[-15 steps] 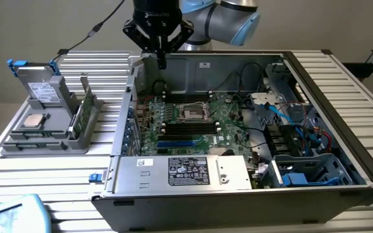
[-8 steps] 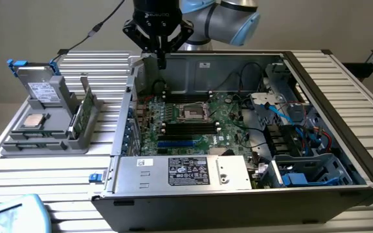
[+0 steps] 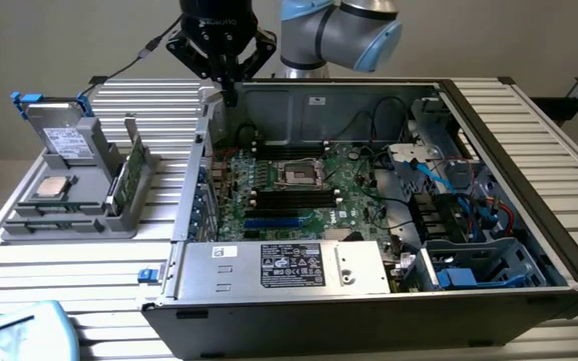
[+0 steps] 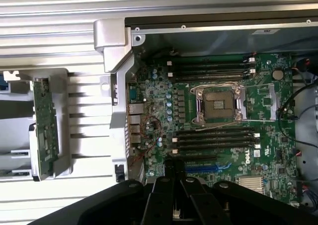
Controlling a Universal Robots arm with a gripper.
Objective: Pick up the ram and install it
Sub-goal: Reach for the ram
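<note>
Ram stands well apart from end effector.

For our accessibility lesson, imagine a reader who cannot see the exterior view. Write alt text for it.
The robot's shut, empty gripper hangs above the far corner of an open computer case, its motherboard exposed. On the exterior view's left, the green ram stick stands on edge in a grey holder, untouched.

Probably a robotics lab bench: slatted metal table, open computer case, grey parts holder, industrial robot arm.
</note>
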